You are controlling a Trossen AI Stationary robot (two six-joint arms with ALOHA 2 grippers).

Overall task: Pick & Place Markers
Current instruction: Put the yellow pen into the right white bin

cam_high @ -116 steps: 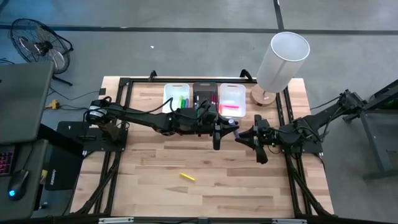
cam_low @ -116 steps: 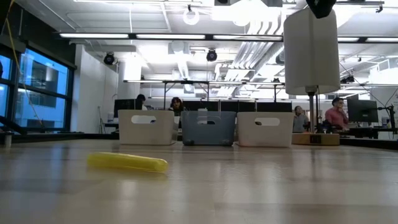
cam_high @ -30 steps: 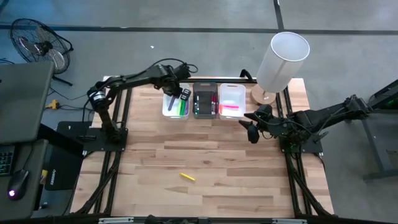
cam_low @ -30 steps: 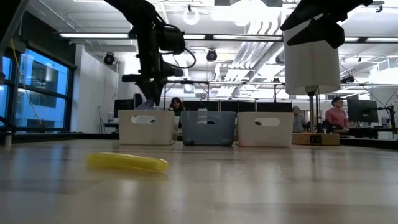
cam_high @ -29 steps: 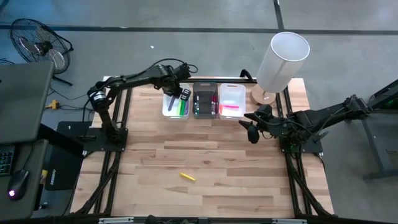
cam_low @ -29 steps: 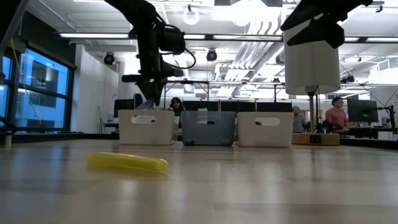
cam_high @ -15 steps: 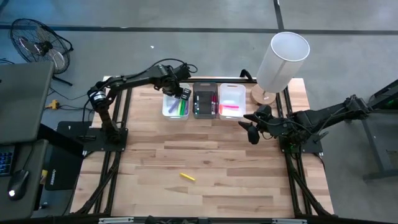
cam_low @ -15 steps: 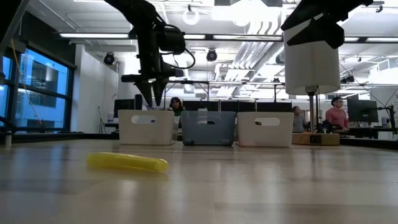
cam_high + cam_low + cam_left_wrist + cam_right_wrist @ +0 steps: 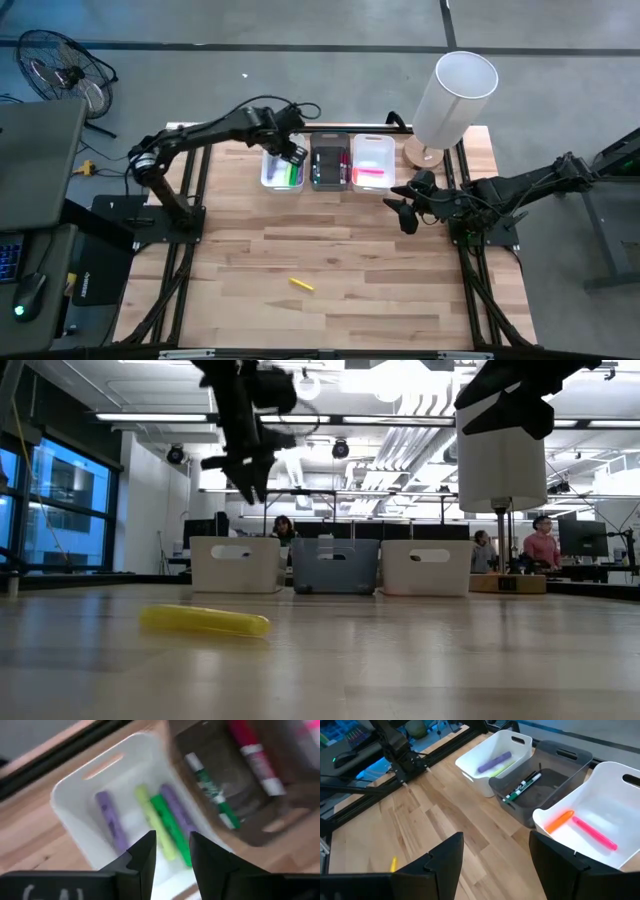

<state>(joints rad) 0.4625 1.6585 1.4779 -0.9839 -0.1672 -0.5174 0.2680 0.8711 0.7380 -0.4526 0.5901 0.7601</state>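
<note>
My left gripper (image 9: 293,151) hangs open above the left white bin (image 9: 272,163), nothing between its fingers (image 9: 172,845). In that bin lie two purple markers (image 9: 111,819), a yellow one and a green marker (image 9: 170,827). The dark middle bin (image 9: 330,172) holds a green-and-white marker (image 9: 212,790) and a red one. A pink marker (image 9: 594,834) and an orange one lie in the right white bin (image 9: 372,150). One yellow marker (image 9: 302,285) lies flat on the table's near middle. My right gripper (image 9: 400,212) waits open at the right, in the air.
A white cylinder lamp (image 9: 455,95) on a wooden base stands at the table's far right corner. The three bins stand in a row along the far edge (image 9: 335,566). Bare wood lies between the bins and the yellow marker (image 9: 205,621).
My left gripper has opened over the left white bin and let go of a purple marker, which no longer shows at its fingertips. It has then gone up, away from the bin, and turned a little.
</note>
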